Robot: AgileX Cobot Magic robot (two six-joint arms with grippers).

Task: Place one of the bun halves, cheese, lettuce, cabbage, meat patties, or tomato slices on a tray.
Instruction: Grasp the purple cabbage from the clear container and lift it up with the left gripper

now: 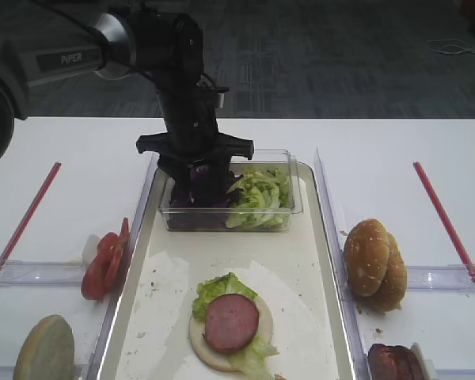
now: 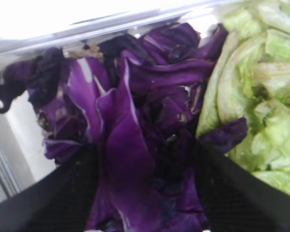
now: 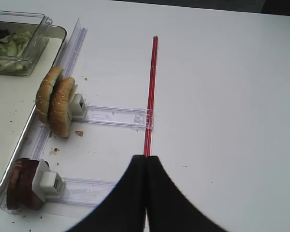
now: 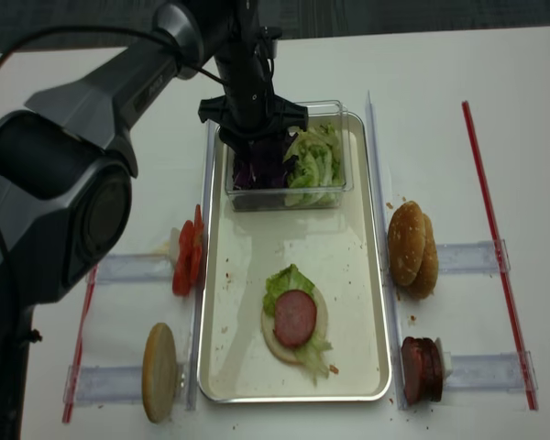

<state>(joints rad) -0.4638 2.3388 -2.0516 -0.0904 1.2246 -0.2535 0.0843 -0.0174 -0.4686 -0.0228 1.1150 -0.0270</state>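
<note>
My left gripper (image 2: 147,150) reaches down into the clear box (image 1: 222,218) at the far end of the tray (image 1: 305,261). Its jaws stand wide on either side of a clump of purple cabbage (image 2: 135,116), which fills the gap between them. Green lettuce (image 2: 253,72) lies just to its right in the same box. On the tray sits a bun half (image 1: 222,352) topped with lettuce and a meat patty (image 1: 230,322). My right gripper (image 3: 146,159) is shut and empty above the white table, over a red straw (image 3: 151,92).
Two bun halves (image 1: 374,264) and meat patties (image 1: 394,362) stand on edge in clear holders right of the tray. Tomato slices (image 1: 103,261) and another bun half (image 1: 44,348) stand to its left. Red straws (image 1: 447,222) lie at both table sides.
</note>
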